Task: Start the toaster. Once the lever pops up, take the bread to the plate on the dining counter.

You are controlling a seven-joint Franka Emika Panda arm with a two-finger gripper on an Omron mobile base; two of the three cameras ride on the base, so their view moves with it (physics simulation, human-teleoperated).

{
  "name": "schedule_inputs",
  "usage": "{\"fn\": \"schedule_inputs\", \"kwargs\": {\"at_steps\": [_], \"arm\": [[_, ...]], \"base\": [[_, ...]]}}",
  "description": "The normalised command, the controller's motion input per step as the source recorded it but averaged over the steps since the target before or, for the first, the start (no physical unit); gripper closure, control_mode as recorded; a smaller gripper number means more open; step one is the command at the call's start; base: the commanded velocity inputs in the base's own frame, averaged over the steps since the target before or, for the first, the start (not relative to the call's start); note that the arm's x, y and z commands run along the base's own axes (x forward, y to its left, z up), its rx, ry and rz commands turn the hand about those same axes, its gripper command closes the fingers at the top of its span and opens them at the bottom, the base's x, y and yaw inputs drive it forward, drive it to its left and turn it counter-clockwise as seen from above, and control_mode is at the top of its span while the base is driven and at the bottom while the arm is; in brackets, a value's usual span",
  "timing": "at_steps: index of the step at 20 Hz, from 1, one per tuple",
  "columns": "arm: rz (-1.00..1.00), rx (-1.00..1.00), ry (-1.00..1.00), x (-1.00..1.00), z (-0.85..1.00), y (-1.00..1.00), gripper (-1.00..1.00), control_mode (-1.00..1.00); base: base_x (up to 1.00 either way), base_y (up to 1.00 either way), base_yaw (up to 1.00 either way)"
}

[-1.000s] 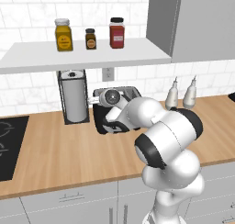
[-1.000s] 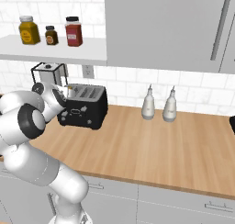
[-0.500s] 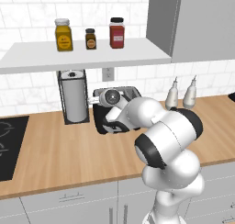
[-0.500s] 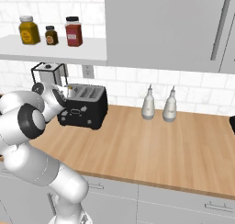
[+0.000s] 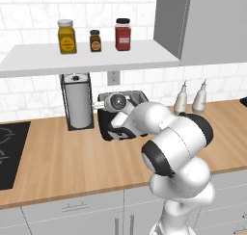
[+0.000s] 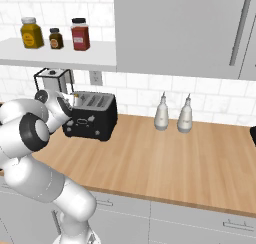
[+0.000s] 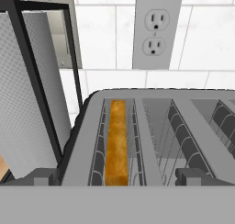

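The black toaster (image 7: pixel 156 126) stands on the wall counter against the tiles, also seen from the base as the toaster (image 6: pixel 95 119) and the toaster (image 5: pixel 137 98), where my arm covers much of it. A slice of bread (image 7: pixel 117 140) stands on edge in its leftmost slot, golden-brown crust upward. My gripper (image 7: pixel 119 176) hovers just above that slot, open, one dark fingertip (image 7: pixel 44 176) on each side of the slot and nothing between them. The plate and the dining counter are out of view.
A paper-towel holder (image 5: pixel 77 101) stands close to the left of the toaster. Two pale bottles (image 6: pixel 162 113) stand to its right. A shelf (image 5: pixel 87 56) with three jars hangs above. A hob (image 5: pixel 7 152) lies at the far left. A wall socket (image 7: pixel 156 30) is behind.
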Motion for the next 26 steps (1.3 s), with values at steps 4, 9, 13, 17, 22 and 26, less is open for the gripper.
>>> {"fn": "schedule_inputs", "kwargs": {"at_steps": [4,9,13,17,22,26], "arm": [[0.00,0.00,0.00,0.00,0.00,0.00,-1.00,-1.00],[0.00,0.00,0.00,0.00,0.00,0.00,-1.00,-1.00],[0.00,0.00,0.00,0.00,0.00,0.00,-1.00,-1.00],[0.00,0.00,0.00,0.00,0.00,0.00,-1.00,-1.00],[0.00,0.00,0.00,0.00,0.00,0.00,-1.00,-1.00],[0.00,0.00,0.00,0.00,0.00,0.00,-1.00,-1.00]], "base": [[0.00,0.00,0.00],[0.00,0.00,0.00],[0.00,0.00,0.00],[0.00,0.00,0.00],[0.00,0.00,0.00],[0.00,0.00,0.00]]}}
